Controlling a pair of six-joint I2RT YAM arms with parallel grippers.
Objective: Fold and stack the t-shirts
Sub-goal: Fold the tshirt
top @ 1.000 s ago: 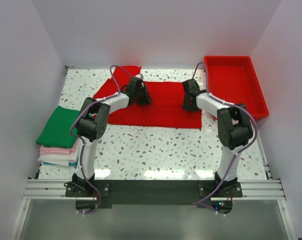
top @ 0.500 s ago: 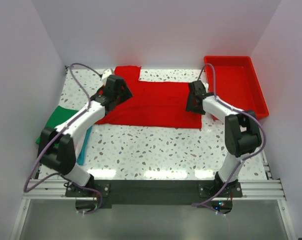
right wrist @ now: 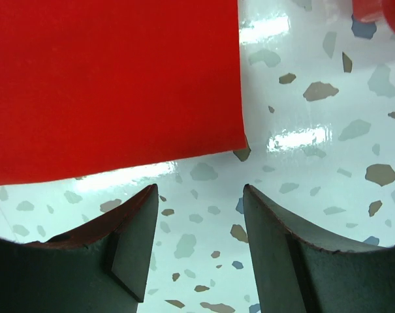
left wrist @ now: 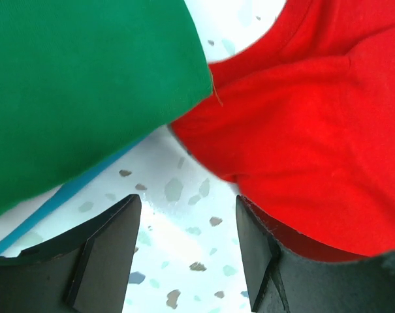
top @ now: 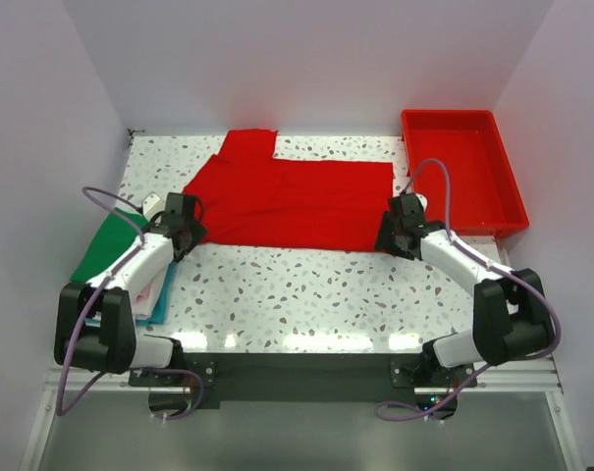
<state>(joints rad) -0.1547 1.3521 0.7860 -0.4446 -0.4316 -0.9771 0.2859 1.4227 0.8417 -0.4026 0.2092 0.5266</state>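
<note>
**Left tool & right tool low at near corners of red t-shirt, nothing gripped**

Red t-shirt lies spread on the table, centre-far, long side running L-R, one sleeve sticking out at far left. It looks flattened but not yet a compact packet. My read: the next fold wants the near edge lifted at both ends, hence one tool per corner.

Green t-shirt sits folded on top of the pile at the table's left edge, w/ a teal t-shirt edge peeking out under it. That's prob. the stack the red one joins. Red tray stands far right, just beside the cloth's far-right corner, no obvious part in this.

Left tool: fingers apart, bare table betw. them, nothing held. One finger is right at the red hem by the near-left corner, green pile just beside.

Right tool: fingers apart too, empty, just short of the near-right corner, cloth not betw. them.

Pose: both arms reach out low, elbows swung outward, forearms angling in toward the shirt. Left forearm crosses over the pile. Wrists pitch down, fingers close to the surface. Can't tell if tips touch the table.
</note>
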